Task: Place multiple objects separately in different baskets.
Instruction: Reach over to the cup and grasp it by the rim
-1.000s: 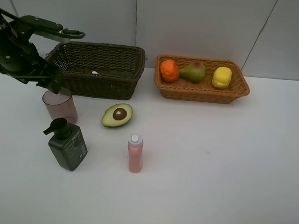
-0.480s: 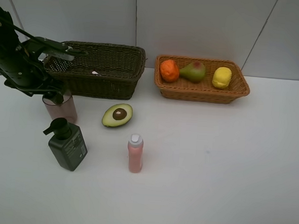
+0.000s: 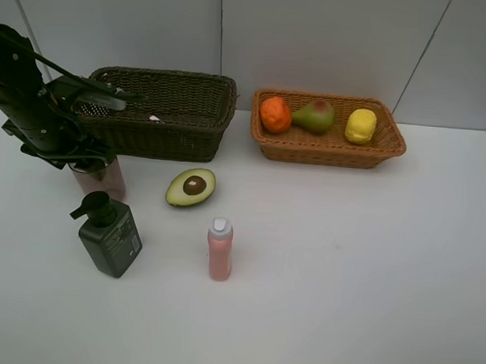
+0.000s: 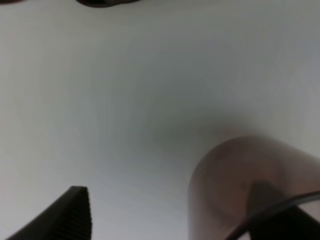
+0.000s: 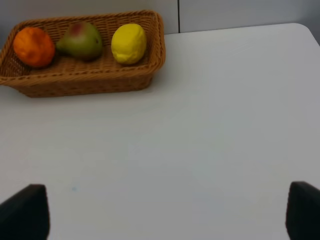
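Note:
My left gripper (image 3: 91, 158) has come down over the translucent pink cup (image 3: 104, 178) in front of the dark basket (image 3: 161, 111). In the left wrist view its jaws stand open (image 4: 170, 215): one finger shows through the cup (image 4: 250, 175) wall, the other stays well outside. The avocado half (image 3: 191, 187), dark green pump bottle (image 3: 108, 236) and small pink bottle (image 3: 219, 248) rest on the table. A white scrap shows in the dark basket. The orange basket (image 3: 328, 146) holds the orange (image 3: 274, 114), pear (image 3: 315, 115) and lemon (image 3: 361, 126). My right gripper (image 5: 162, 212) is open, with nothing between its fingers.
The right wrist view looks over white table toward the orange basket (image 5: 150, 65) with the orange (image 5: 34, 46), pear (image 5: 80, 41) and lemon (image 5: 129, 43). A grey panelled wall stands behind both baskets. The pump bottle stands close in front of the cup.
The left arm has lowered its gripper from beside the dark basket's corner down onto the pink cup. Nothing else has moved.

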Action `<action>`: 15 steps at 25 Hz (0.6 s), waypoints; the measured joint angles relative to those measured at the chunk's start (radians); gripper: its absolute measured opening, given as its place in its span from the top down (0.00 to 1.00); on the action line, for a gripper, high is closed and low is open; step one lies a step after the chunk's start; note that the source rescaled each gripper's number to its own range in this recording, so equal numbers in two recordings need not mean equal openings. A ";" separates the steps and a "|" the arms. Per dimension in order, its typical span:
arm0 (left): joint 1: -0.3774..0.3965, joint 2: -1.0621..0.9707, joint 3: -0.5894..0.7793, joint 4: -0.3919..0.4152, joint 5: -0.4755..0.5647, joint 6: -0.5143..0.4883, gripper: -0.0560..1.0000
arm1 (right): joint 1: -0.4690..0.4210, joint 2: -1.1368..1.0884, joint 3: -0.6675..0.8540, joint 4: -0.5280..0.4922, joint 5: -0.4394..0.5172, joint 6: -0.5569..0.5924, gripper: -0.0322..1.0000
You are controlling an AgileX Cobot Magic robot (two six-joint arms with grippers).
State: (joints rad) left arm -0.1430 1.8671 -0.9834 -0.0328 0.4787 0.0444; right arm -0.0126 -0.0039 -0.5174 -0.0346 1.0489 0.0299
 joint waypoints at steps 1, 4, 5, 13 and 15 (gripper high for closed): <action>0.000 0.000 0.000 -0.002 -0.001 0.000 0.32 | 0.000 0.000 0.000 0.000 0.000 0.000 0.00; 0.000 0.000 0.000 -0.003 -0.003 0.000 0.82 | 0.000 0.000 0.000 0.000 0.000 0.000 0.00; 0.000 0.000 -0.001 -0.010 -0.003 -0.002 0.93 | 0.000 0.000 0.000 0.000 0.000 0.000 0.00; 0.000 0.000 -0.003 -0.009 -0.024 -0.003 0.94 | 0.000 0.000 0.000 0.000 -0.001 0.000 0.00; 0.000 0.000 -0.003 -0.009 -0.024 -0.003 0.94 | 0.000 0.000 0.000 0.000 -0.001 0.000 0.00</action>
State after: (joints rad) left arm -0.1430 1.8671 -0.9865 -0.0421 0.4550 0.0413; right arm -0.0126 -0.0039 -0.5174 -0.0346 1.0481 0.0299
